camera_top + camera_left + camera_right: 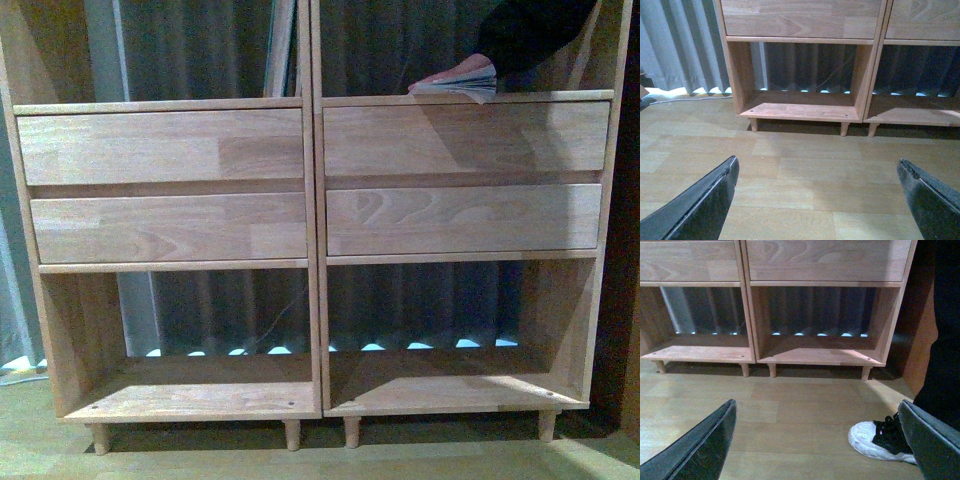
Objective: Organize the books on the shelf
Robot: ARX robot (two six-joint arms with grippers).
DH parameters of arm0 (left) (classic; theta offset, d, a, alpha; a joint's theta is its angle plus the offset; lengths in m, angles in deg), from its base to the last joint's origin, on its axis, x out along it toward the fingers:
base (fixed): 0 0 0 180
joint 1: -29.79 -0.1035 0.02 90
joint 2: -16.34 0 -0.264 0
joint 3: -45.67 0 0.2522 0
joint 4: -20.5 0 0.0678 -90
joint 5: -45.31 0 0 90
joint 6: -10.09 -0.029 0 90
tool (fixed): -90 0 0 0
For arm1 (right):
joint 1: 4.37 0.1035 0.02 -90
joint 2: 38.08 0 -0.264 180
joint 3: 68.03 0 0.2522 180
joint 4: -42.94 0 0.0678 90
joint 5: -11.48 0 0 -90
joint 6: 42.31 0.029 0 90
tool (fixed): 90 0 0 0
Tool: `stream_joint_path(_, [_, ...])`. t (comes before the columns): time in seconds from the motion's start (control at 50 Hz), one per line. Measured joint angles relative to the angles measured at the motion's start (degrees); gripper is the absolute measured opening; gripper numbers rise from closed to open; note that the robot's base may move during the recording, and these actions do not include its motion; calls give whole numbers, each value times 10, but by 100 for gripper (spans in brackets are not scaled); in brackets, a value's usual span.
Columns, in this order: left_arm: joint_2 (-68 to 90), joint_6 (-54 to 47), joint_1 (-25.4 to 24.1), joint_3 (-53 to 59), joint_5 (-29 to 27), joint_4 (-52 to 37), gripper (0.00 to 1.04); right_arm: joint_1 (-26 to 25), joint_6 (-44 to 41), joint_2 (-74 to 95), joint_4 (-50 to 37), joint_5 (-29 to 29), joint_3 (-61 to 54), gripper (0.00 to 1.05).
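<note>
Left wrist view: the left tool (817, 161) hangs above the wooden floor (800, 190) with its dark fingers spread wide, gripping nothing. The right tool (817, 404) is spread just as wide and holds nothing, and a person's white sneaker (870, 440) stands on the floor near one of its fingers. Ahead of both stands the light wooden shelf (160, 145) on short peg legs. On the board above the right column's front panels, a person's hand (455, 72) rests on a thin booklet (470, 90) lying flat.
</note>
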Motion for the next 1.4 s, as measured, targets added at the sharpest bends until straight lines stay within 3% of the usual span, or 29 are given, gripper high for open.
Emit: stream_joint_path(1.4, [0, 0, 0, 0, 0, 0, 97, 0, 0, 0, 0, 2, 0, 98])
